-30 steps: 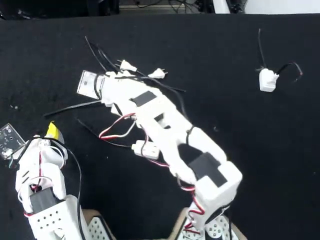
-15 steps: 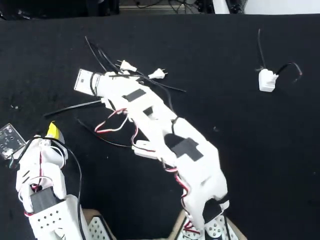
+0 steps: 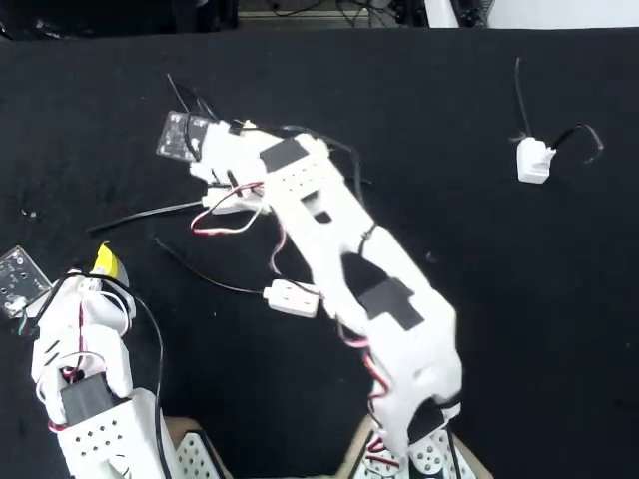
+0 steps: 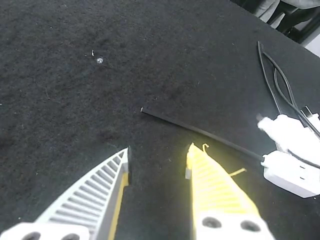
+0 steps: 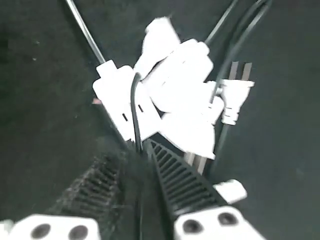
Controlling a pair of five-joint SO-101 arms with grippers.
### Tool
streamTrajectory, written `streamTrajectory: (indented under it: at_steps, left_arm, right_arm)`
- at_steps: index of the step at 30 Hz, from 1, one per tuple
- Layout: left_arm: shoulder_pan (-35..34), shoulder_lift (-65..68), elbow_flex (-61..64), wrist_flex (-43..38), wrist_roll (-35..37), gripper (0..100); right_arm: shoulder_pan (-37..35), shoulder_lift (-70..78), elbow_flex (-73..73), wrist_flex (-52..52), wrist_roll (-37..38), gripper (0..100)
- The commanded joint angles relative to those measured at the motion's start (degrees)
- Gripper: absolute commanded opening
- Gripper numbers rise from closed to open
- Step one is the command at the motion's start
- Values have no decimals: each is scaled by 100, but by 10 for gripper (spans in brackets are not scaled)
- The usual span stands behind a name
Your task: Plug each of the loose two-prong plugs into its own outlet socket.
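Matte black cloth tabletop [image 3: 499, 299]. Left gripper [image 4: 158, 150]: ribbed wedge fingers [image 4: 215, 190] spread. Right gripper [image 5: 142, 147]: pinching thin black cord [image 5: 134, 110] amid blocky white plugs [image 5: 180, 75].

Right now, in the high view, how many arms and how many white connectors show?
Arms: 2 (left arm, right arm)
White connectors: 3 (one at the far right, one mid-table, one partly under the right arm)
Total: 5
The right arm may cover more connectors.
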Motion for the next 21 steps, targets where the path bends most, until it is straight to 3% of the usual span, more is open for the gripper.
streamTrajectory:
  at_steps: [1, 9, 21]
  left_arm:
    - [-48, -53, -303, -123, 44, 191]
    - [-48, -53, -303, -123, 44, 191]
    - [-48, -53, -312, -123, 44, 191]
  right_arm:
    - [114, -1235, 330, 141, 18, 10]
    - [167, -3538, 2246, 105, 44, 10]
    - [1776, -5754, 3793, -738, 18, 10]
